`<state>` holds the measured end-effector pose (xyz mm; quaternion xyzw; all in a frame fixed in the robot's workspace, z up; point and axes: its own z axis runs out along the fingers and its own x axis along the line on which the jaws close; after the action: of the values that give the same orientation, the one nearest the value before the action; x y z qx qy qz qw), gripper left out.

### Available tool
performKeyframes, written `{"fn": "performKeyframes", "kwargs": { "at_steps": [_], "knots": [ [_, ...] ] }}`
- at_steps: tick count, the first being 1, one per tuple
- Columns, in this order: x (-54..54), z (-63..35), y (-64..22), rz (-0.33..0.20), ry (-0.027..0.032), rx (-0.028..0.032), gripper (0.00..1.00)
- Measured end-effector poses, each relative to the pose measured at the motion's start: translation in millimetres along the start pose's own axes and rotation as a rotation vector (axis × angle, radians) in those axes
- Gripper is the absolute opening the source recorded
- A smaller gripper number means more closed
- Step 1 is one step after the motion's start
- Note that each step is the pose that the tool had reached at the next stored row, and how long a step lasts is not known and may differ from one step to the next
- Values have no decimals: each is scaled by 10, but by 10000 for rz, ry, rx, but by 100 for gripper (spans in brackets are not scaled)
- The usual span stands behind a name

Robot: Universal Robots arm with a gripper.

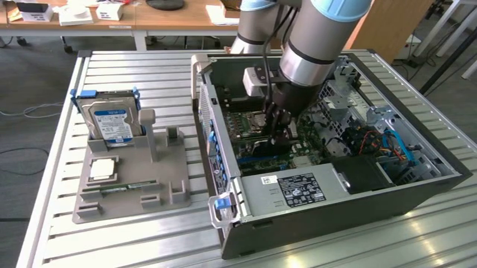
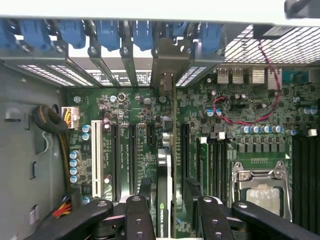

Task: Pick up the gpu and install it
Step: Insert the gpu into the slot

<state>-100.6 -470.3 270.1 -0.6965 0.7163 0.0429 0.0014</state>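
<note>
Jaws part open, one dark finger (image 2: pixel 139 220) each side of the gpu (image 2: pixel 164 200), which stands on edge between them in the wrist view, its thin top edge running up toward the case's rear wall; the pads sit close beside the card, but contact is hard to judge. The gripper (image 2: pixel 167 220) is down inside the open computer case (image 1: pixel 313 218), over the green motherboard (image 2: pixel 235 115). The card stands in line with the row of long black expansion slots, and one white slot (image 2: pixel 96 157) lies off to the side. Whether the card's lower edge is seated is hidden by the card itself. A red wire loop (image 2: pixel 235 112) curls over the board, and one CPU socket (image 2: pixel 260 185) lies at the lower right of the wrist view. In the exterior view the arm (image 1: pixel 316 50) covers much of the board and the card is hard to pick out beneath it. On the exterior view's left, a grey parts holder (image 1: pixel 160 178) keeps one hard drive (image 1: pixel 113 120) upright, one flat square chip (image 1: pixel 102 167) and one narrow green memory stick (image 1: pixel 123 188).
</note>
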Motion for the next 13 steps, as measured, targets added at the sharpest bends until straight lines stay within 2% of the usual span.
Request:
{"fn": "performKeyframes", "kwargs": {
  "at_steps": [13],
  "knots": [
    [-16,-263,15,0,1,-1,40]
  ]
}}
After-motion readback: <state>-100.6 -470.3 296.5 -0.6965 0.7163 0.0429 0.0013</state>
